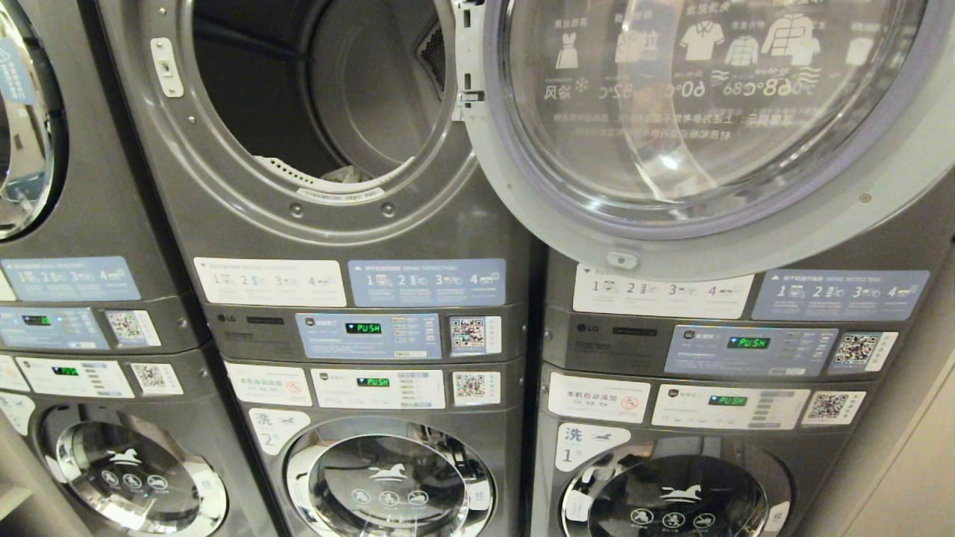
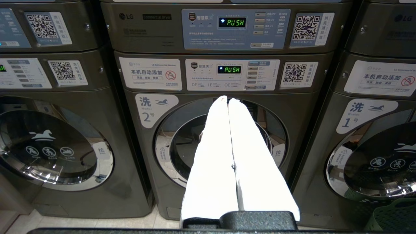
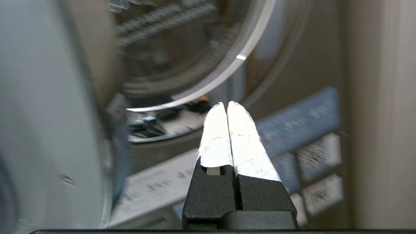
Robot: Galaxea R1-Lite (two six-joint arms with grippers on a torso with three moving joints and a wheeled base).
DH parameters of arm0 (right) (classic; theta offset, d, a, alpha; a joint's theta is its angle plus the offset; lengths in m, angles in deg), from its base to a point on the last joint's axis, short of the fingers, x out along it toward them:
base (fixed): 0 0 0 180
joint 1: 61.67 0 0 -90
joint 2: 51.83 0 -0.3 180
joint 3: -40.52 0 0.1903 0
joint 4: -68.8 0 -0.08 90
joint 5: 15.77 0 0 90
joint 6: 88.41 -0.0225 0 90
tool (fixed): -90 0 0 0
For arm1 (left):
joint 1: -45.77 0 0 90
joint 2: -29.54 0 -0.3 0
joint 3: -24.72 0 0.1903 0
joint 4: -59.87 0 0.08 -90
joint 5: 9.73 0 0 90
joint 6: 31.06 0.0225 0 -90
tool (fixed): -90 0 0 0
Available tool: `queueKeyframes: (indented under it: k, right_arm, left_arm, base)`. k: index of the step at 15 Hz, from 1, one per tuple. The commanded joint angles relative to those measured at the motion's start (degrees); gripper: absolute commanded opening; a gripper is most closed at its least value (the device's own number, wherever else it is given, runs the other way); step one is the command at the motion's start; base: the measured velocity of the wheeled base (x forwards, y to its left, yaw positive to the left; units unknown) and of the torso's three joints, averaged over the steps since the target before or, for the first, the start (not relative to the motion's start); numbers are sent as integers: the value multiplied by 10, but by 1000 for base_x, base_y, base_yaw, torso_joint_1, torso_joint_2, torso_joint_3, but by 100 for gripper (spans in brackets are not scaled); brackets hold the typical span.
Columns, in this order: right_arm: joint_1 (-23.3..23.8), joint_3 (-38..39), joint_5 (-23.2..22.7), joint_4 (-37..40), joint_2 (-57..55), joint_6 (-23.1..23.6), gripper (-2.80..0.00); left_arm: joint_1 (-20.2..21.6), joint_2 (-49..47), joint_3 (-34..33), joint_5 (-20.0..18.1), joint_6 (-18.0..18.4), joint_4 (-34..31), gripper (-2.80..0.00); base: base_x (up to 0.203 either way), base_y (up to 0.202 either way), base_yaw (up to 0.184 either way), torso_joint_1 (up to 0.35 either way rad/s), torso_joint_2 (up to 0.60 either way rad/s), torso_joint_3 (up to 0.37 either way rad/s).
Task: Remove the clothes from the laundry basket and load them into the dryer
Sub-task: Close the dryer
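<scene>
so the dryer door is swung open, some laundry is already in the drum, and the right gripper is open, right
Not quite: the right gripper is shut, its fingertips pressed together with nothing between them, as the right wrist view shows. The rest stands: the dryer door is swung open and some laundry lies in the drum.

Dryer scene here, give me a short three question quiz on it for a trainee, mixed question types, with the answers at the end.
1. True or false: the dryer door is swung open.
2. Multiple choice: what do the green displays on the control panels read? A) STOP B) PUSH C) DONE
3. Short answer: are the left hand and the right hand holding any clothes?

Key:
1. True; it hangs open to the right of the drum opening.
2. B.
3. No; both hands are shut with nothing between their fingers. The left points at washer number 2, the right is near the open door.
</scene>
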Motion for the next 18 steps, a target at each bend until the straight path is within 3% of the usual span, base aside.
queueKeyframes:
  k: [1, 7, 11, 14, 16, 18]
  right_arm:
    - [0, 1, -16, -36, -38, -1, -280]
    - [8, 29, -121, -173, -86, -11, -280]
    - [8, 86, -223, -260, -73, -9, -280]
    - [7, 123, -275, -278, -30, -7, -280]
    - [3, 148, -336, -278, 16, -8, -280]
    - [-19, 173, -442, -277, 78, -5, -280]
  left_arm:
    - [0, 2, 1, 0, 0, 0, -280]
    - [0, 2, 1, 0, 0, 0, -280]
    - [0, 2, 1, 0, 0, 0, -280]
    - [0, 2, 1, 0, 0, 0, -280]
    - [0, 2, 1, 0, 0, 0, -280]
    - [0, 2, 1, 0, 0, 0, -280]
  base:
    - [0, 0, 0, 0, 0, 0]
    - [0, 0, 0, 0, 0, 0]
    - [0, 0, 0, 0, 0, 0]
    - [0, 0, 0, 0, 0, 0]
    - [0, 0, 0, 0, 0, 0]
    - [0, 0, 0, 0, 0, 0]
